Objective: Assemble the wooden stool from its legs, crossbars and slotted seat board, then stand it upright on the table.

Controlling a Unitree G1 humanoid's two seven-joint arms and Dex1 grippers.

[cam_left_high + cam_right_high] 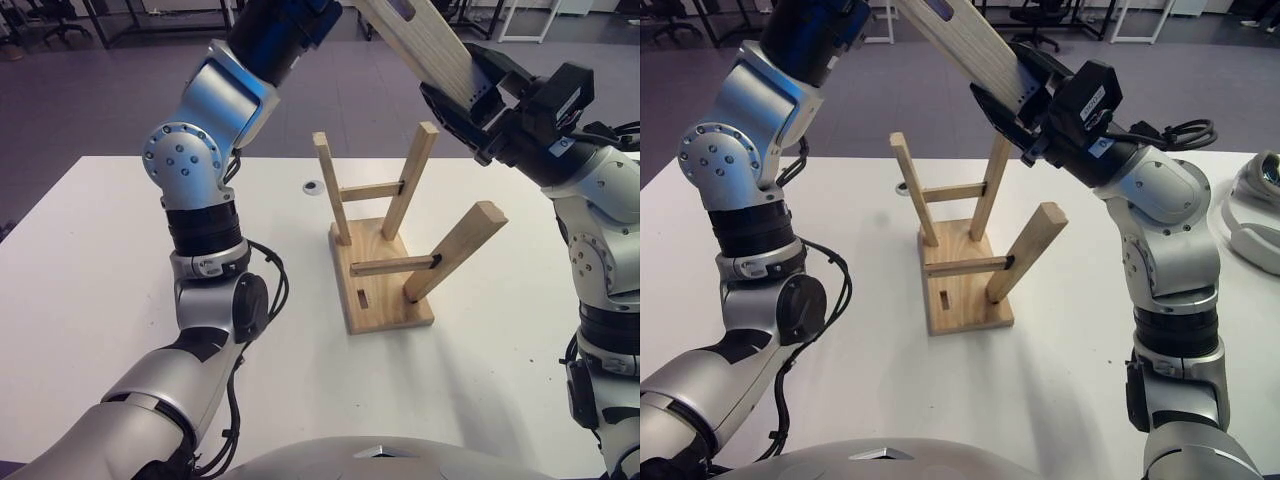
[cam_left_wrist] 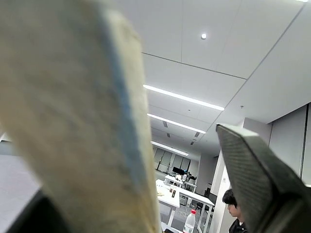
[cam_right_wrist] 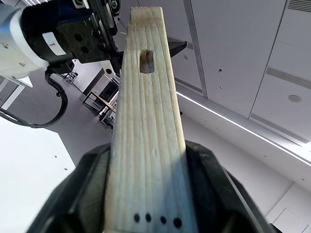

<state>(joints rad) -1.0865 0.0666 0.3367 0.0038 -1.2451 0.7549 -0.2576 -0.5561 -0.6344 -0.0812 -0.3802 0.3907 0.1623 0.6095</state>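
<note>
right gripper (image 1: 1012,88): clamped on pale slotted wooden leg (image 3: 146,121), raised over white table (image 1: 120,260) | left gripper (image 3: 146,46): spread around leg's far end, gap beside finger (image 2: 252,174) seen in its wrist view | part-built wooden stool (image 1: 385,295): head views, table centre

- Table (image 1: 100,260): white top, spans the lower frame.
- Seat board (image 1: 390,300): lies flat on the table, frame centre.
- Round grommet (image 1: 313,187): upper centre of tabletop.
- White curved object (image 1: 1255,215): right edge.
</note>
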